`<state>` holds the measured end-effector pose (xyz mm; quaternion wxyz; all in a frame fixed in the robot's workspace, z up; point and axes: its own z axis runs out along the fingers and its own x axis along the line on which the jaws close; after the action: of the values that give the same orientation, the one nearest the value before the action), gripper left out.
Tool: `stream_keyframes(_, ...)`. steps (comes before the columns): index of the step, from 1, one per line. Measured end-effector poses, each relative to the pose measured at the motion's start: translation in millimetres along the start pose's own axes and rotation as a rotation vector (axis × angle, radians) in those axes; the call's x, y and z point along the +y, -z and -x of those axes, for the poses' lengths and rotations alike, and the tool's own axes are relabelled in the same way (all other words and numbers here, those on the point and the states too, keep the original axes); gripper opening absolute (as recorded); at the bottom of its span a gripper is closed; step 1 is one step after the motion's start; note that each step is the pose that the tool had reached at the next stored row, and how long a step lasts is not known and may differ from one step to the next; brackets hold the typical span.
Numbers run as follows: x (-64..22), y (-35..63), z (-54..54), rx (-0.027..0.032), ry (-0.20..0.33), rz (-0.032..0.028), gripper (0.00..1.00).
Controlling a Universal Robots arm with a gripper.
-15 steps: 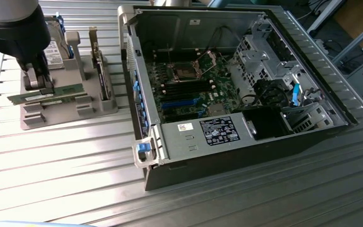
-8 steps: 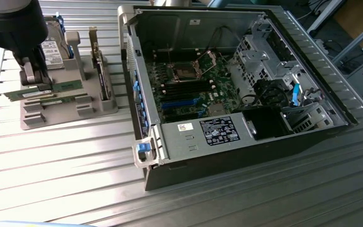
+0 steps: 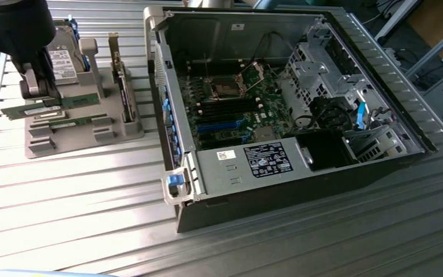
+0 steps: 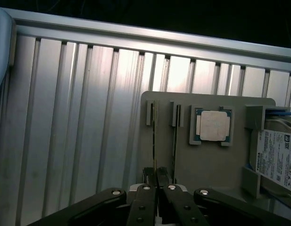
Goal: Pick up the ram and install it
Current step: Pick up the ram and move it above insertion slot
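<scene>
You have the gripper (image 3: 41, 95) down over the grey holder tray (image 3: 75, 141) at the exterior view's left, well apart from the open computer case (image 3: 229, 167) on that view's right. From the wrist view, your gripper (image 4: 157, 175) has its fingers (image 4: 147, 176) drawn in close together, pinching the top edge of the ram (image 4: 155, 141), which you see edge-on as a thin dark line running away from the fingertips towards a slotted post on the tray (image 4: 206, 165). In the exterior view the ram (image 3: 18, 109) shows as a narrow green strip passing through the gripper and sticking out towards the left, at the tray. It is raised clear of its slots.

A second stick (image 4: 175, 141) stands just beside the gripped one, parallel to it and apart from the fingers. In the exterior view this stick (image 3: 79, 120) lies nearer to you than the held one. On the tray beyond the two sticks sits a square processor (image 4: 213, 126) in its own recess, and a hard drive (image 4: 277, 157) rests at the tray's far side. In the exterior view an upright card (image 3: 121, 75) stands on the tray's right edge, next to the case. Inside the case, the motherboard (image 3: 229, 109) lies flat. Tray and case both rest on the ribbed metal table (image 3: 75, 196).
</scene>
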<state>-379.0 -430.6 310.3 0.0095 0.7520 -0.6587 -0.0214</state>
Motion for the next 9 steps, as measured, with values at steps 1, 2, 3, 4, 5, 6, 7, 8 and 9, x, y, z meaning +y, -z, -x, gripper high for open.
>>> stream_keyframes(1, 0.0, 1.3, 0.0, -0.0001, 0.0, -0.0001, 0.13)
stream_keyframes(2, 0.1, 2.3, 0.1, -0.0001, 0.0, -0.0001, 0.13)
stream_keyframes(3, 0.2, 4.2, 0.1, -0.0001, 0.0, -0.0001, 0.13)
stream_keyframes(4, 0.2, 5.1, 0.1, -0.0001, 0.0, -0.0001, 0.13)
stream_keyframes(5, 0.2, 5.9, 0.1, -0.0001, 0.0, 0.0, 0.13)
stream_keyframes(6, 0.3, 6.7, 0.1, -0.0001, 0.0, 0.0, 0.13)
stream_keyframes(7, 0.3, 7.8, 0.2, -0.0001, 0.0, 0.0, 0.13)
stream_keyframes(8, 0.4, 9.1, 0.2, -0.0002, 0.0, -0.0001, 0.13)
stream_keyframes(9, 0.4, 9.9, 0.2, -0.0002, 0.0, -0.0001, 0.13)
